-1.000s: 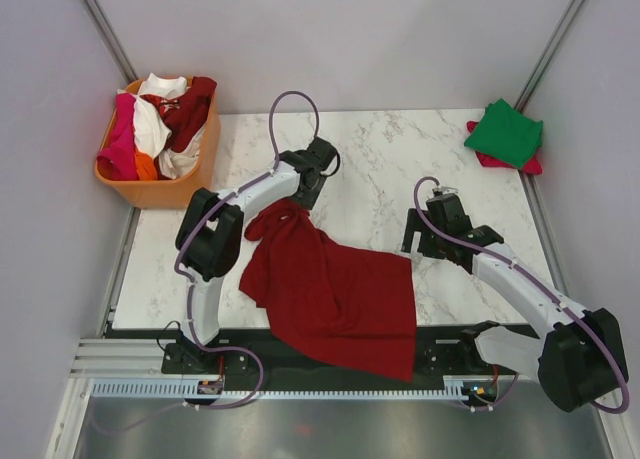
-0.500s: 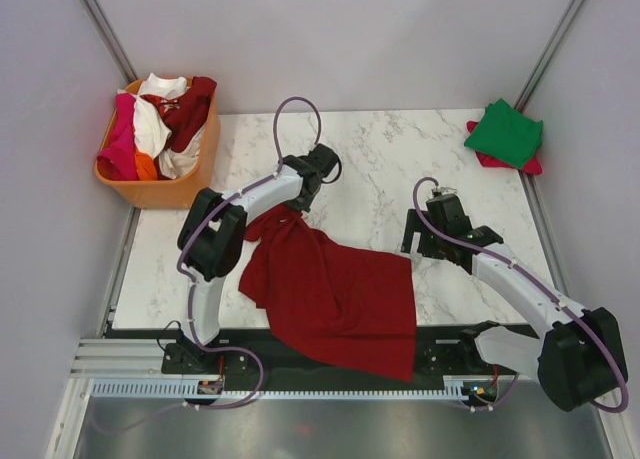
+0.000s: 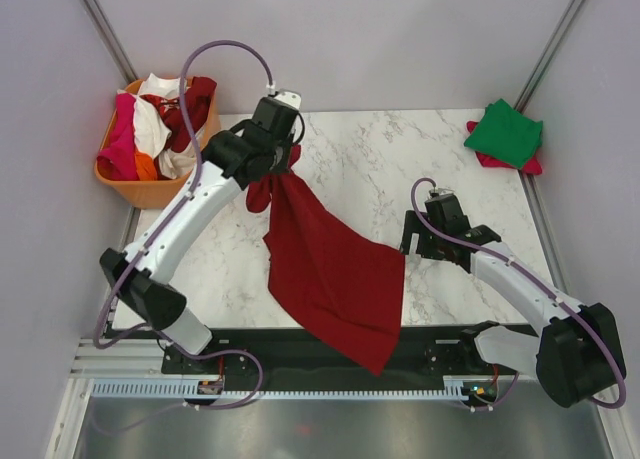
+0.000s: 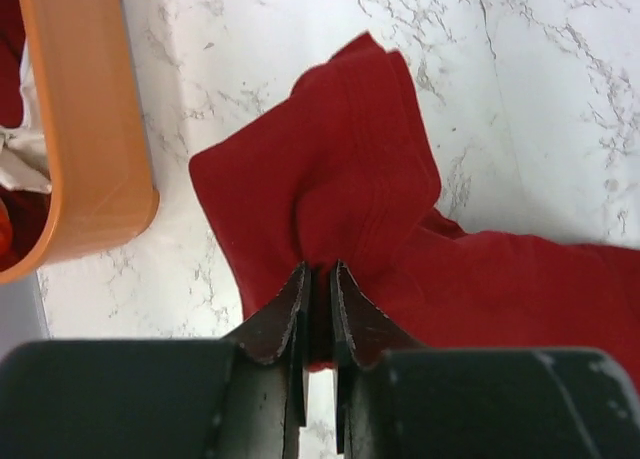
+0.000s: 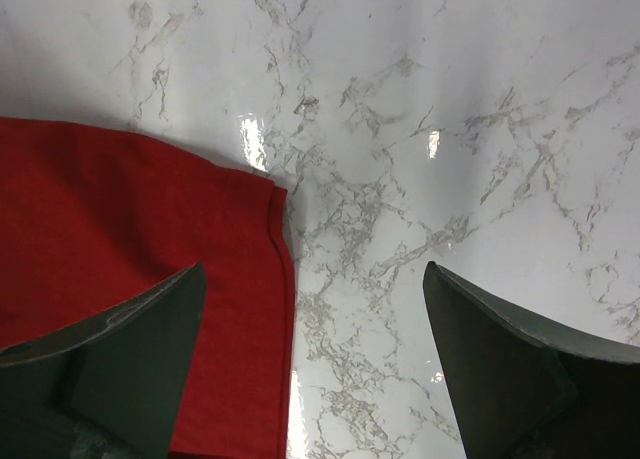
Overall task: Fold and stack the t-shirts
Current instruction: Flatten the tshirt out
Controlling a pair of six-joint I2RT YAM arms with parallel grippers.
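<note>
Since a second ago the dark red t-shirt is dragged toward the bench's far-left side, its lowest corner still hanging past the near edge. Left jaws are clenched on a bunched corner with stitched seams, probably to stretch the soft cloth out. Right jaws hang spread wide over the opposite hemmed edge, gripping nothing. The rigid orange basket sits just beyond.

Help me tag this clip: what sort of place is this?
Likely a robotics lab cell, not a home: robot arms bolted to a marble-patterned table, plain panel walls around it, an orange laundry basket.
</note>
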